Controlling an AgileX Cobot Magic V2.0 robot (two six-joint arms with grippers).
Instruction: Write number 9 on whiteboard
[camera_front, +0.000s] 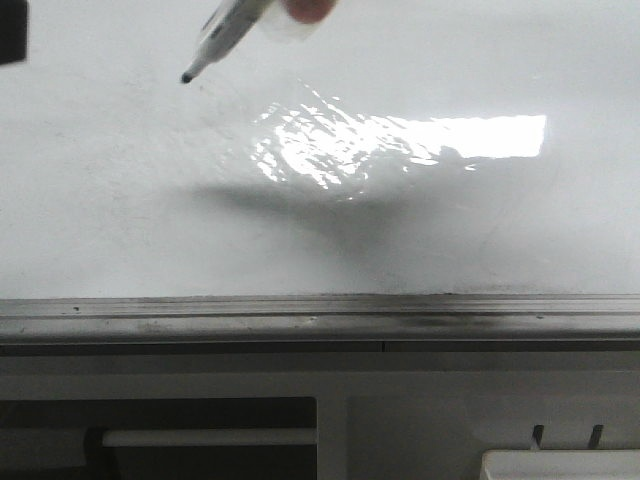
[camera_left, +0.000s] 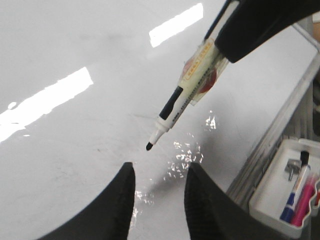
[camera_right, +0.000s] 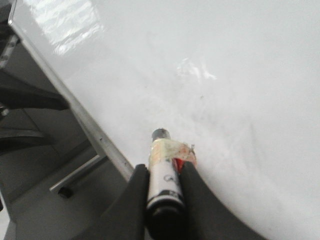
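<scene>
A black-tipped marker pen (camera_left: 172, 112) hangs nib-down over the whiteboard (camera_front: 120, 200), pinched between the jaws of the right gripper (camera_right: 165, 187), which are closed tight on its taped barrel. In the left wrist view the nib appears to sit well above the glossy surface, clearly not touching it. No number 9 shows anywhere on the board; only faint smudges and glare patches mark it, so the writing looks not yet begun. The left gripper (camera_left: 159, 200) hovers close by, its jaws parted a little and holding nothing, with the pen tip just ahead of them. Beyond the grey metal ledge (camera_front: 320, 318) a small tray (camera_left: 272, 200) holds spare markers, off to the side of the left jaws. The pen looks light and rigid, its smooth plastic liable to slip, which may be why tape wraps the barrel; a hold near the back end, as here, seems right. The board itself is hard and slick, so the nib should glide under light pressure.
</scene>
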